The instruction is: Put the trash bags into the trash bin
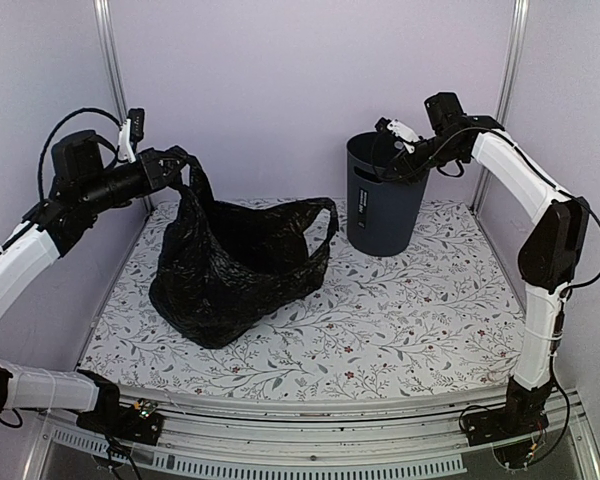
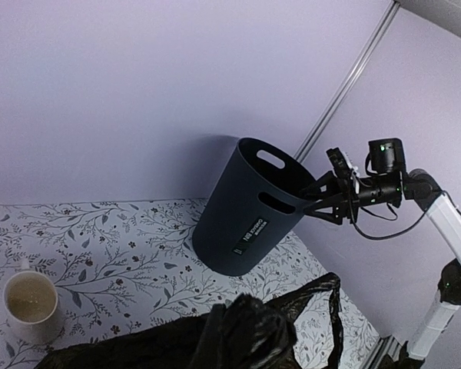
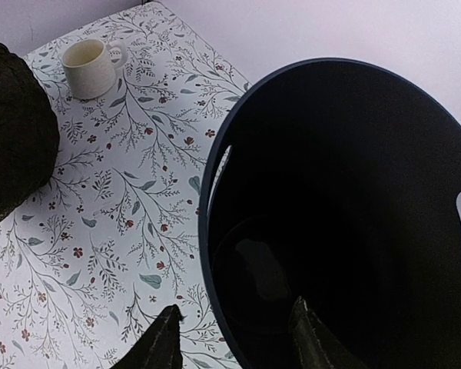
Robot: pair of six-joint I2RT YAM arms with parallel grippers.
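Observation:
The black trash bag (image 1: 230, 270) hangs from my left gripper (image 1: 180, 165), which is shut on its bunched top edge. The bag's bulk rests on the floral table and one handle loop (image 1: 325, 225) trails right. In the left wrist view the bunched bag (image 2: 246, 334) covers my fingers. The dark grey trash bin (image 1: 385, 195) stands at the back right, apart from the bag. My right gripper (image 1: 395, 150) is open and straddles the bin's near rim (image 3: 209, 192). One finger (image 3: 163, 342) is outside and the other finger (image 3: 315, 342) is inside. The bin's inside looks empty.
A small cream cup (image 2: 31, 304) stands on the table behind the bag, also seen in the right wrist view (image 3: 88, 65). The lilac back wall and metal frame posts (image 1: 110, 60) enclose the table. The floral table cover (image 1: 400, 310) shows in front of the bin.

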